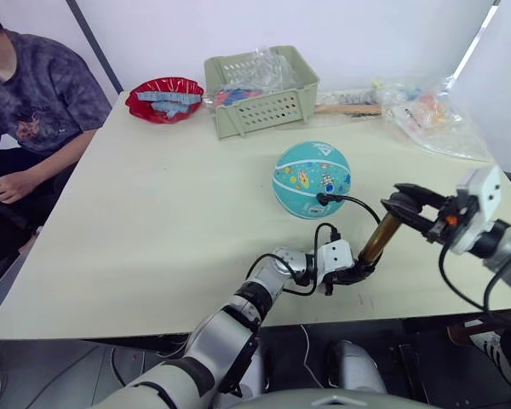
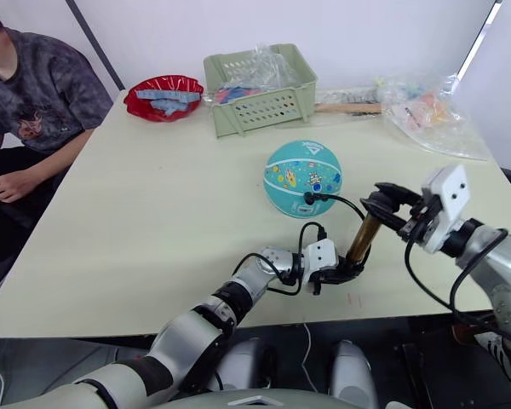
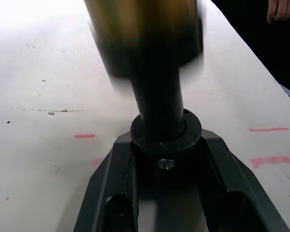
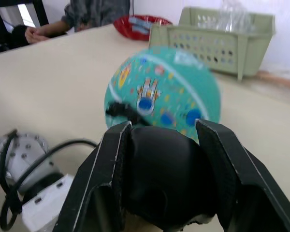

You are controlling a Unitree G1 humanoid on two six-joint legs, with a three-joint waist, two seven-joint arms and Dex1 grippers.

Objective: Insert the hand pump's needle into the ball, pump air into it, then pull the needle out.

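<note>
Hand pump (image 1: 380, 237) tilted toward upper right: left gripper (image 1: 355, 273) clamping base, right gripper (image 1: 406, 204) gripping T-handle (image 4: 166, 174); hose into ball (image 1: 312, 179), upper centre.

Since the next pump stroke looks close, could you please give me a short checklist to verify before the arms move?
1. Left gripper clamps the base of the hand pump: ok.
2. Right gripper grips the pump's handle end: ok.
3. Hose fitting sits against the ball: ok; the needle itself is hidden, so its depth: cannot tell.
4. Ball rests on the table, apart from the green basket: ok.
5. Person's hand lies at the table's edge, away from the arms: ok.
</note>
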